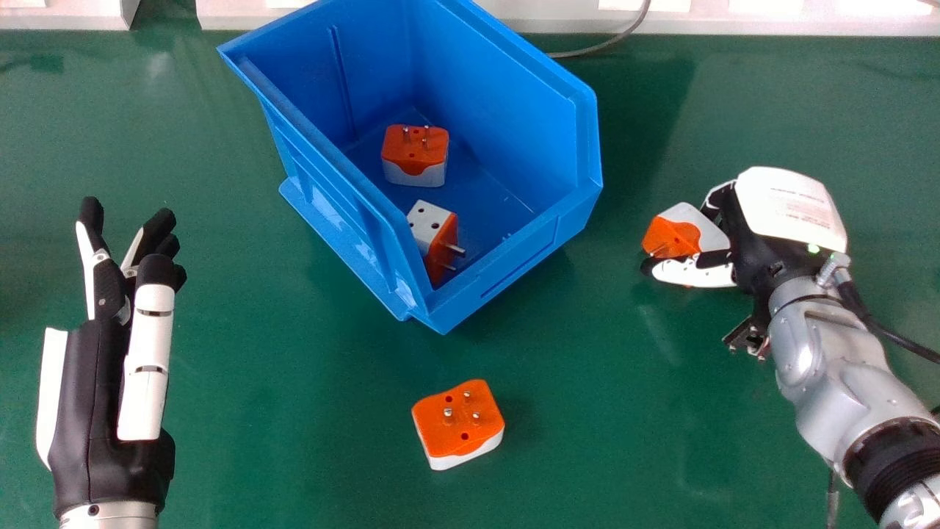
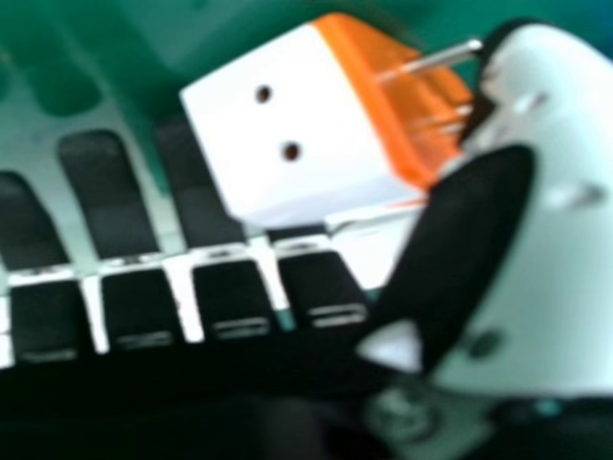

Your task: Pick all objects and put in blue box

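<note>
Here, right hand [image 1: 787, 209] part-curled round an orange-and-white adapter [image 1: 674, 235], its prongs [image 2: 439, 59] toward the thumb [image 2: 565, 230], long axis unclear.

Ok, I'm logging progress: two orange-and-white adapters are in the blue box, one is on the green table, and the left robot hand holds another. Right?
Not quite: the head view shows the right robot hand holding that adapter. Two adapters are in the blue box, and one is on the green table.
</note>
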You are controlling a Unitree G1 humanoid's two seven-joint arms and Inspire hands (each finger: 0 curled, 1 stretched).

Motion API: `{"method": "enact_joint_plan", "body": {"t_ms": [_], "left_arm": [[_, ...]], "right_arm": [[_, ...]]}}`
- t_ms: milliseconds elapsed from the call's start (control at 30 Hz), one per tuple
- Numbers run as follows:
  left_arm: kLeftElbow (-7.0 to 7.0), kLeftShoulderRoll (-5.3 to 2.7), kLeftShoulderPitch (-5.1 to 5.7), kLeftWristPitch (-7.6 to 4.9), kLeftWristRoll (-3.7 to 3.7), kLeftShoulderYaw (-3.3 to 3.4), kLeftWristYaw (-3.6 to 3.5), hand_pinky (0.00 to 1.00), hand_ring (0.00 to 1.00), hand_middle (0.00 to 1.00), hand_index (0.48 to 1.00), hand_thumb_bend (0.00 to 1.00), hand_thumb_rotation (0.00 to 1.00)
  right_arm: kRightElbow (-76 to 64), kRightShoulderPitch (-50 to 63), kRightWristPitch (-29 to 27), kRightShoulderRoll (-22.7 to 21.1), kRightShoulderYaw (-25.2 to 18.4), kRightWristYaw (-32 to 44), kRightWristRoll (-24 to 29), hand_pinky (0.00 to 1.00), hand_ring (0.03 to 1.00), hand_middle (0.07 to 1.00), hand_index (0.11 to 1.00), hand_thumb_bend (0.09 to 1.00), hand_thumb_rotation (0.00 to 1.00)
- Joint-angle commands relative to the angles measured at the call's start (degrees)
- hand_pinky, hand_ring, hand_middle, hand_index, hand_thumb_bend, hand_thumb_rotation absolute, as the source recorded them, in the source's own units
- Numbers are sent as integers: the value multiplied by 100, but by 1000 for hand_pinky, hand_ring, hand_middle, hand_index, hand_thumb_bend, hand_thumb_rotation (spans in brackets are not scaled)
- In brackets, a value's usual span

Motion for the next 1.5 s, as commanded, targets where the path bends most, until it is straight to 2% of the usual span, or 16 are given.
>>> {"method": "enact_joint_plan", "body": {"t_ms": [0,67,267,300,367,500,667,733,833,933,1033,1200,1233,1333,1400,1467], "left_arm": [[-182,-24,22,-61,60,-20,21,941,943,935,942,417,864],[-200,-24,20,-32,35,-33,25,951,949,937,947,425,858],[-208,-25,8,-27,83,-33,82,944,950,940,950,412,870],[-205,-22,6,-25,93,-32,88,943,950,940,949,410,873],[-204,-15,0,-20,111,-32,95,943,952,942,951,412,883],[-173,-15,-28,-25,134,-28,110,946,955,945,954,414,895],[-175,-49,-67,-19,180,-55,174,945,945,937,945,434,879],[-177,-66,-79,-23,204,-64,200,948,946,936,944,420,878],[-180,-81,-100,-15,176,-86,173,954,949,939,948,410,879],[-186,-94,-128,-2,150,-108,152,961,955,942,954,426,866],[-148,-108,-177,-25,133,-125,138,974,955,941,957,437,856],[-143,-127,-196,0,162,-144,152,985,955,939,960,458,857],[-151,-135,-195,18,163,-150,159,986,955,939,959,453,858],[-158,-148,-193,37,177,-167,176,992,955,938,958,443,861],[-163,-149,-186,38,197,-175,183,994,958,939,960,435,864],[-155,-155,-176,13,204,-175,176,996,958,942,962,431,875]], "right_arm": [[-127,177,63,-22,18,106,40,344,448,526,544,358,459],[-383,292,132,-59,-3,145,35,340,447,528,538,352,445],[-2517,1299,521,-330,-260,475,-5,389,495,561,561,346,448],[-2926,1520,547,-372,-318,478,-39,358,457,527,530,345,436],[-3696,1965,520,-451,-432,425,-124,221,296,370,397,347,358],[-5234,2790,574,-541,-640,622,-253,82,127,192,242,337,311],[-6714,3520,326,-529,-791,726,-318,47,85,139,190,351,242],[-7042,3604,249,-449,-770,738,-421,41,77,132,182,353,252],[-7218,3472,10,-341,-734,745,-464,46,84,136,183,332,319],[-7201,3169,-240,-190,-719,783,-391,51,88,138,187,314,334],[-7077,2776,-302,1,-671,888,-444,59,96,148,207,322,244],[-6442,1890,-544,253,-545,940,-400,82,121,180,252,314,192],[-6273,1699,-579,314,-517,958,-384,98,140,207,283,303,190],[-5679,1120,-583,529,-428,1000,-351,135,195,286,405,277,343],[-5208,699,-605,658,-361,992,-379,139,206,304,422,290,375],[-4661,276,-698,771,-287,879,-420,146,220,316,419,292,362]]}}
